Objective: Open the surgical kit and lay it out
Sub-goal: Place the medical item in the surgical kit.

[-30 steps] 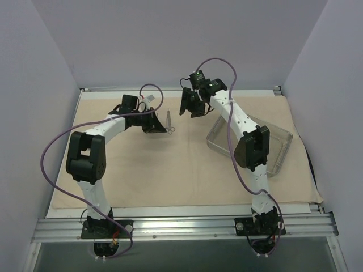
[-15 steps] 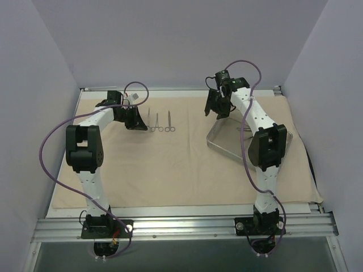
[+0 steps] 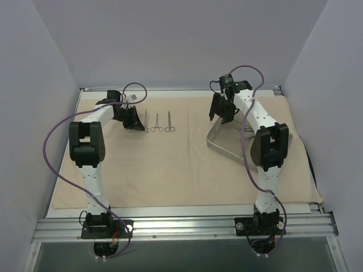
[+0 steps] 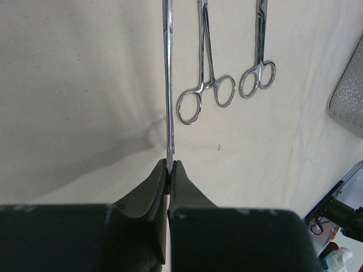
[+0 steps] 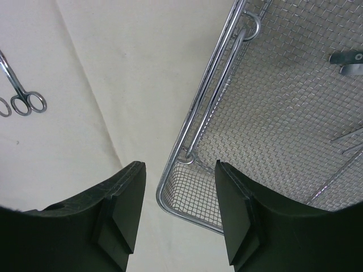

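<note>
Cloth [image 3: 170, 170]: lying fully spread.
Laid out: two ring-handled tools [image 4: 205, 90] are resting on it.
Left claw [image 4: 168, 170]: pinching a thin metal tool [image 4: 168, 85] just beside them.
Right claw [image 5: 178, 215]: hanging open, empty, above the tray [image 5: 199, 107].
Remaining: other tools [image 5: 347, 58] are waiting inside.

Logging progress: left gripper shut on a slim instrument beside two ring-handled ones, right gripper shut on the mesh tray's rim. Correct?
No: the right wrist view shows the right gripper open above the mesh tray's corner, gripping nothing. The left gripper is indeed shut on the slim instrument beside the two ring-handled ones.
</note>
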`<state>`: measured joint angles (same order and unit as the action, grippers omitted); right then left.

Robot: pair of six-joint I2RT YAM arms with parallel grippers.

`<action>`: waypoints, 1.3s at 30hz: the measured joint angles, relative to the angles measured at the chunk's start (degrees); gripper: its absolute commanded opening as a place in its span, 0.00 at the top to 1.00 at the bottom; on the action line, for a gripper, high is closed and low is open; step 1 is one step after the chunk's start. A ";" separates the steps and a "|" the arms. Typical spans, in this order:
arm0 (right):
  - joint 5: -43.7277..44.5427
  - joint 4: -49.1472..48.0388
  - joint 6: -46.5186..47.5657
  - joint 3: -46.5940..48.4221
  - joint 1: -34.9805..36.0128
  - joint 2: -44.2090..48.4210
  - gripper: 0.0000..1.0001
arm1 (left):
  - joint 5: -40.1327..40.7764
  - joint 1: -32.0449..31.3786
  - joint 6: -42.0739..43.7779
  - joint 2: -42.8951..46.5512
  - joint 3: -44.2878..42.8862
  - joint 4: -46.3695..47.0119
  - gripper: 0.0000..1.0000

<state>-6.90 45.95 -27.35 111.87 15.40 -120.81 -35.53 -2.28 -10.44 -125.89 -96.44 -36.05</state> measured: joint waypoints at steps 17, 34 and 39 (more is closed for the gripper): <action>-0.94 -0.46 0.61 0.00 -1.36 0.20 0.48 | 2.34 0.26 0.35 -6.14 -8.37 -4.59 0.73; -0.35 -1.38 0.13 -5.81 -6.69 3.45 0.33 | 11.85 0.46 0.15 -5.25 -9.84 -9.07 0.46; 1.20 -2.64 -0.55 -13.40 -15.67 6.58 0.34 | 20.17 0.61 -0.72 -0.57 -10.54 -12.22 0.45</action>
<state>-5.69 43.31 -27.90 98.48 -0.27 -114.24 -15.35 -1.67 -11.16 -126.45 -106.98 -48.27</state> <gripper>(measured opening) 0.663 0.548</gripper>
